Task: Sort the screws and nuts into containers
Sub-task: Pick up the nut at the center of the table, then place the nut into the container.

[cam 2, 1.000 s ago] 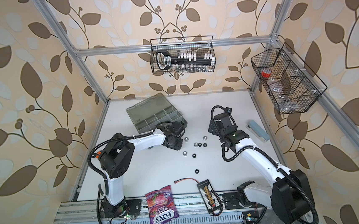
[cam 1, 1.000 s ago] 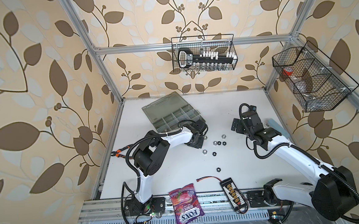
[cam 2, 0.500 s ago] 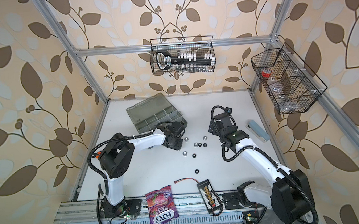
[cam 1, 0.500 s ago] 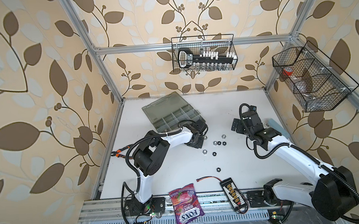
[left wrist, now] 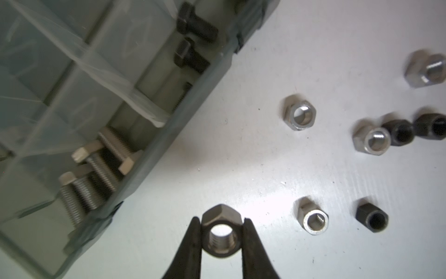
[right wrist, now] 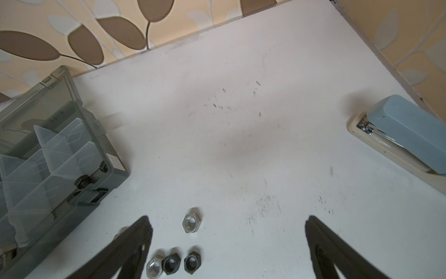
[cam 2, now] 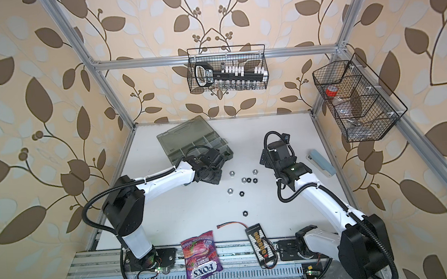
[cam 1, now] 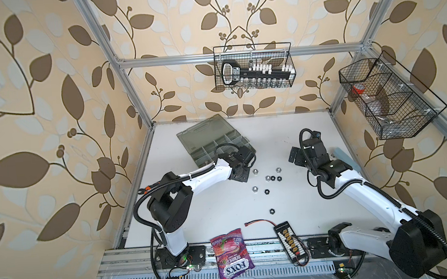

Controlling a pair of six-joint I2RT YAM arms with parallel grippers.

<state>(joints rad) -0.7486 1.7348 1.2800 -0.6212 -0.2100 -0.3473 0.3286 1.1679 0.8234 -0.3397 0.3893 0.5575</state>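
Left tool (left wrist: 221, 221) clenched on a silver nut (left wrist: 220, 213) beside the organizer case (left wrist: 169, 135).
Right tool (right wrist: 228, 219) spread wide, empty, over the desk (right wrist: 241, 145); loose silver and black nuts (left wrist: 300, 113) scattered nearby; screws (left wrist: 96, 169) lying in two compartments (left wrist: 154, 82) of the case.

Soft, even light over my white bench (cam 1: 290, 208), only pale shadows on it, top views crisp but bowed at the edges, left wrist view sharpest on the nut (left wrist: 222, 215) in my left pincer (left wrist: 221, 232), case (left wrist: 169, 135) blurred, glare on the bench beside that nut, right pincer (right wrist: 228, 222) dark and soft-edged
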